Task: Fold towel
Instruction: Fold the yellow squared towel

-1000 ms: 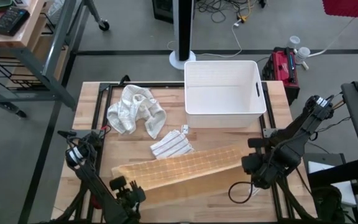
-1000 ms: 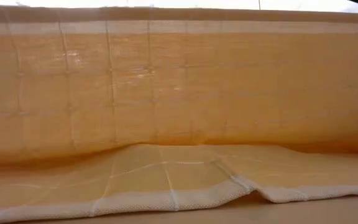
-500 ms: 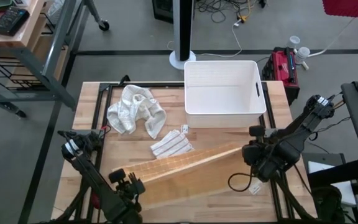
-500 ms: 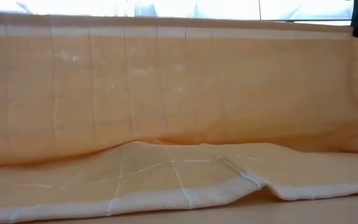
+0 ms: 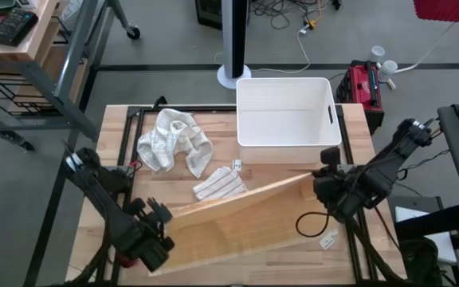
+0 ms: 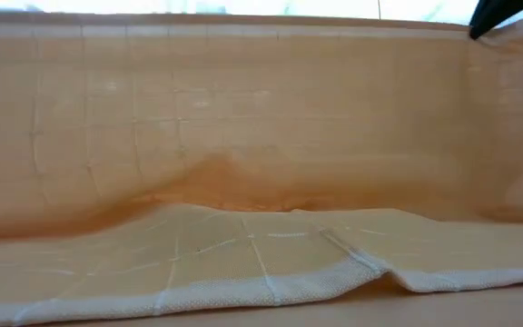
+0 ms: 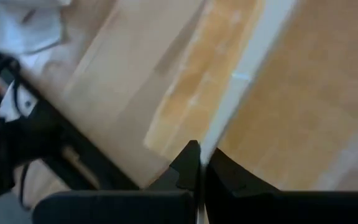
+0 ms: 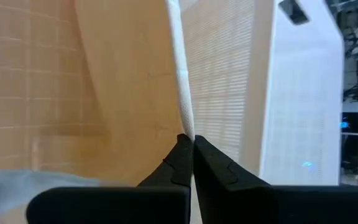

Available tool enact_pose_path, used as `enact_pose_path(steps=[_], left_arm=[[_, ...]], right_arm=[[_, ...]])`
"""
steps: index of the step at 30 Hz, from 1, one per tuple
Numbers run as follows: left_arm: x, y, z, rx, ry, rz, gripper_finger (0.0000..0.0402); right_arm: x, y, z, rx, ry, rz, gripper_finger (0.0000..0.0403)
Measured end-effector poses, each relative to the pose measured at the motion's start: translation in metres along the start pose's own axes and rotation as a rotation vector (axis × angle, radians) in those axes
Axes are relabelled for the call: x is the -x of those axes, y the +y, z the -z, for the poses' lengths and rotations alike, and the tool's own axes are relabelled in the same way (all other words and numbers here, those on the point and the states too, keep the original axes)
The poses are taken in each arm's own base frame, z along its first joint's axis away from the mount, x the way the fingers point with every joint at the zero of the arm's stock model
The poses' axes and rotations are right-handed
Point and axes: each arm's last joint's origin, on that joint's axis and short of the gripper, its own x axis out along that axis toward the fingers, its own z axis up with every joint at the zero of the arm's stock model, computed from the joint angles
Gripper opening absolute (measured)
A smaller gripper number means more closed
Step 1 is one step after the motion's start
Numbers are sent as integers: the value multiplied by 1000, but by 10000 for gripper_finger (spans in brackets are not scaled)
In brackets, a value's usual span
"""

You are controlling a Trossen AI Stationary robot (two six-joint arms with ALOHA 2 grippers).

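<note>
Overhead, a wooden table [image 5: 118, 127] with a yellow-orange towel [image 5: 237, 227] spread across its front half. Far long edge of the towel lifted off the surface and stretched taut between two dark grippers, near edge lying flat along the table's front edge. Left gripper [image 5: 156, 214] near the front left corner, fingers pinched together on the towel's raised white hem. Right gripper [image 5: 319, 177] toward the right edge, just in front of a white bin [image 5: 287, 119], fingers likewise clamped on the hem. From table height, the raised cloth hanging as a wall behind the flat part. Elsewhere: a crumpled white cloth [image 5: 172, 142] toward the back left corner, a small striped cloth [image 5: 220, 185] mid-table, touching the towel's raised edge or just behind it.

Step in hand, by judgement: first fold, far edge picked up and ready to be carried over. Next move likely calls for drawing both corners evenly toward the front edge, keeping tension, laying hem on hem, then releasing.
</note>
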Motion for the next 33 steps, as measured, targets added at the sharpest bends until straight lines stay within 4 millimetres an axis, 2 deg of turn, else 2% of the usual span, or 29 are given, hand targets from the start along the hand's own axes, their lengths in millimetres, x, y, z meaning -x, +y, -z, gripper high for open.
enact_pose_path(steps=[5,9,17,23,27,33], left_arm=[[-17,28,5,81,63,-55,0],[-22,38,6,98,63,-75,0],[-11,40,2,110,56,-24,0],[-8,41,1,120,44,-10,0],[-9,42,-1,139,36,-14,0],[-16,42,0,131,43,-39,0]], right_arm=[[-1,-10,3,-22,-2,12,0],[-5,-21,7,-99,28,22,0],[-7,-48,24,-218,44,60,0],[-7,-66,48,-414,53,91,0],[-10,-65,59,-469,32,34,0],[-29,-46,74,-491,48,-58,0]])
